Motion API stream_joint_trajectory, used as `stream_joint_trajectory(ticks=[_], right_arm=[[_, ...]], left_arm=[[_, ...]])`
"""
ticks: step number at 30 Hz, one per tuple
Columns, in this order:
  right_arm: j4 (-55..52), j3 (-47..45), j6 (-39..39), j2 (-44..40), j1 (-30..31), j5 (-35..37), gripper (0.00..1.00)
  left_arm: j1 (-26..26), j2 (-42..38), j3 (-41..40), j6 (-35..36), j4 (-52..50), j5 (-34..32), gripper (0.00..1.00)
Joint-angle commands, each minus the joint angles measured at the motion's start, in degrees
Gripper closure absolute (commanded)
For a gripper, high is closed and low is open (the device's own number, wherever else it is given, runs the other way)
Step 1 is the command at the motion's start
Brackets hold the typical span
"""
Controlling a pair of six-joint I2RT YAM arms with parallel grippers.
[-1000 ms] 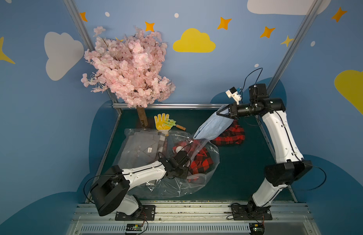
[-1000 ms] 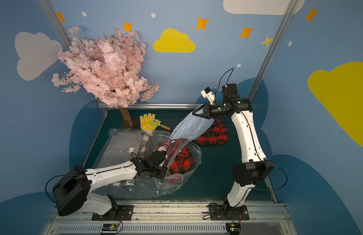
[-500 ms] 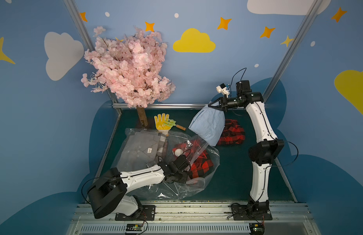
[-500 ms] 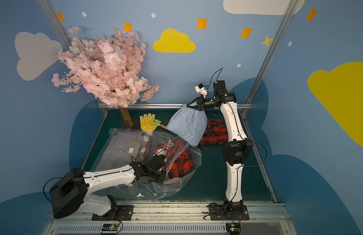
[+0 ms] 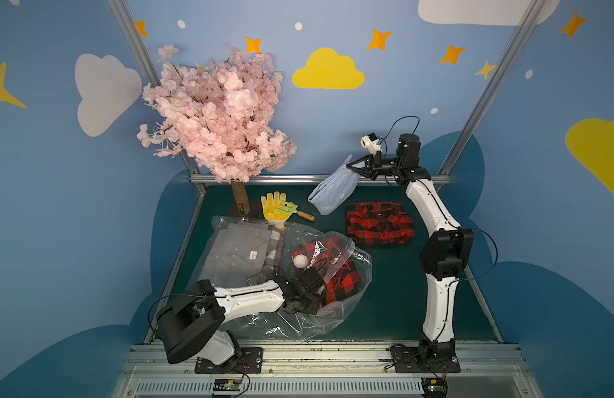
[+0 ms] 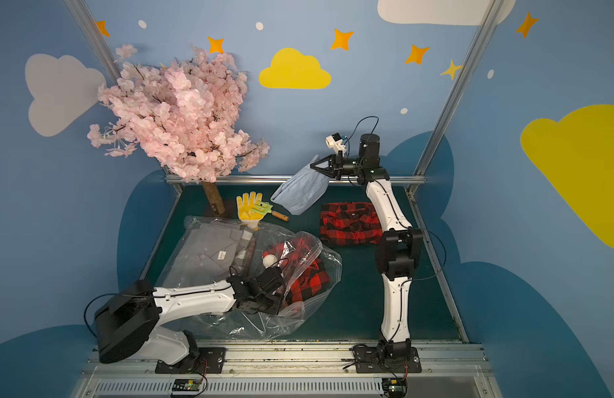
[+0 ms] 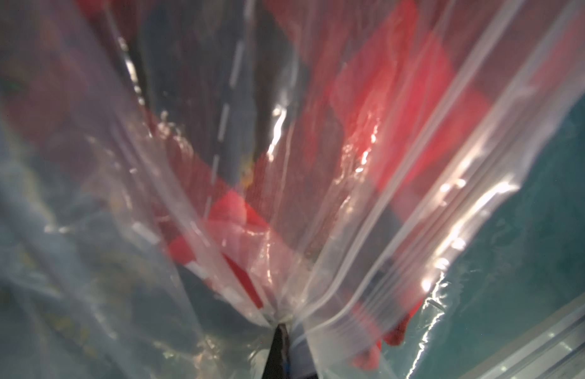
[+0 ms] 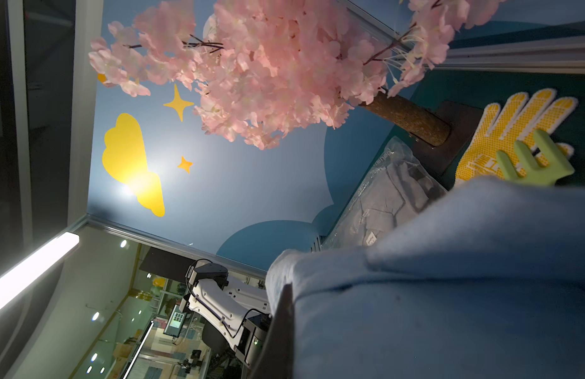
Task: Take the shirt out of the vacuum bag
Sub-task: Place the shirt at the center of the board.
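**Blue shirt's out, plaid one to go**

My right pincer (image 5: 349,167) is clamped on a blue shirt (image 5: 331,193), dangling it in the air past the far side of the bag (image 5: 285,329) and fully clear of the plastic. I'd call that pull done bar setting it down. My left pincer (image 7: 279,331) is pinched tight on the bag's film right by the zip edge. A plaid shirt (image 5: 340,275) sits inside the bag, so I reckon that's what's left. A loose plaid shirt (image 5: 379,222) lies folded just off the bag's far right. The grey shirt (image 5: 236,255) at the bag's left is under clear plastic too, but I can't tell if it's the same bag. The tabletop (image 5: 395,296) is dark green, with a glove (image 5: 273,206) and a little rake (image 5: 288,208) behind the bag, a fake blossom tree (image 5: 216,117) further back, and blue walls (image 5: 367,113) with clouds and stars all round.
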Motion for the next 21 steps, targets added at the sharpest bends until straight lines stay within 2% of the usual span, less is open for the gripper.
stream_joint_trajectory(ticks=[1,4,6,7,8,11,12,21], right_arm=[[16.8,-9.6,7.9,-3.0,-2.6,-1.9,1.0],[16.1,-19.4,4.9,-5.5,-5.9,-0.8,1.0],[11.1,-24.5,-0.1,-7.9,-8.5,0.6,1.0],[5.3,-25.4,-4.7,-9.1,-9.4,1.6,1.0],[-4.9,-25.3,-12.4,-10.3,-10.2,3.3,1.0],[-35.1,-18.1,-35.1,-10.5,-11.0,9.8,1.0],[-40.0,-16.2,-38.4,-10.0,-11.2,10.7,1.0],[-47.9,-12.7,-41.9,-8.5,-14.8,14.5,1.0]], left_arm=[[-0.9,1.9,0.7,-0.5,-4.0,1.8,0.95],[-0.9,2.6,2.0,0.3,-4.2,2.0,0.95],[-1.1,3.0,2.6,0.9,-4.4,2.1,0.96],[-1.1,3.1,2.8,1.1,-4.4,2.1,0.96],[-1.1,3.2,3.0,1.2,-4.4,2.1,0.96],[-1.1,3.4,3.1,1.5,-4.4,2.1,0.96],[-1.1,3.5,3.2,1.6,-4.3,2.1,0.96],[-1.1,3.0,2.8,1.9,-4.0,2.2,0.96]])
